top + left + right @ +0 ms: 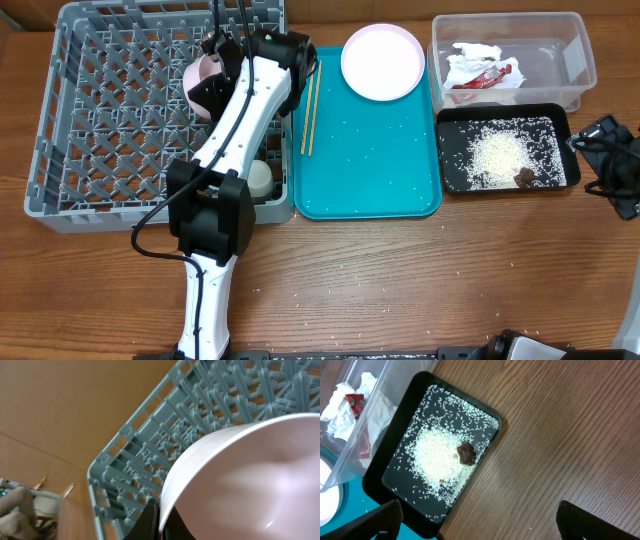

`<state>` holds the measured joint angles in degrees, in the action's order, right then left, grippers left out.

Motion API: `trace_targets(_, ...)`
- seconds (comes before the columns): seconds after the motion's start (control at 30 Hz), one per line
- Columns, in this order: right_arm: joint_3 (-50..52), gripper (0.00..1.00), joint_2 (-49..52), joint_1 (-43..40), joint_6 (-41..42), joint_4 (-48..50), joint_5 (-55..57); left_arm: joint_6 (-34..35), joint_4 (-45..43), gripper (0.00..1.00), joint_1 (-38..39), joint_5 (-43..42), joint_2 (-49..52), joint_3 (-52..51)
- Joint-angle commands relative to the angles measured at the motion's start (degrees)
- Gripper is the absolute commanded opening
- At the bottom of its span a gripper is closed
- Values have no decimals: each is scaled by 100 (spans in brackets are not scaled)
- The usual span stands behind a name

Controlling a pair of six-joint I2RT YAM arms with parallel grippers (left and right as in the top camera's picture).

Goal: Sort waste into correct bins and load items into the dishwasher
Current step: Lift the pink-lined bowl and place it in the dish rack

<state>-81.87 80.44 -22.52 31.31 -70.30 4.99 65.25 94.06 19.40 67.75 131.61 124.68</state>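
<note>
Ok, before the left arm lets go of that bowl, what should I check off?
1. Left gripper shut on the bowl rim: ok.
2. Bowl over the dish rack: ok.
3. Bowl seated between pegs: cannot tell.
4. Right gripper open and empty: ok.
5. Pink plate and chopsticks loaded: not ok, both on the teal tray.

The left hand (161, 522) pinches the rim of a pale bowl (250, 475) at 6 o'clock, the bowl filling the 4 o'clock side, the grey dish rack (150, 455) stretching behind it toward 12 o'clock, and a plain brown surface (60, 405) at 10 o'clock.
</note>
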Motion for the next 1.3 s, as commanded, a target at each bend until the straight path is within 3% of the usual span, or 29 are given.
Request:
trace_targets(0.0,-79,100,7,-22,24,13,96,490,-461,4,39,697,26,-435)
trace_targets(0.23,-79,100,7,-22,24,11,96,-533,-1156,4,428,922,26,-763)
trace_targets(0.43,-79,100,7,-22,24,11,96,-1320,-1154,4,614,1062,26,-765)
trace_targets(0.8,-79,100,7,-22,24,11,96,-1296,-341,4,614,479,26,-765)
trace_targets(0.97,-79,100,7,-22,24,13,96,-697,262,4,533,398,26,-765)
trace_targets(1.27,-79,100,7,-22,24,11,96,-673,280,4,527,216,26,-778)
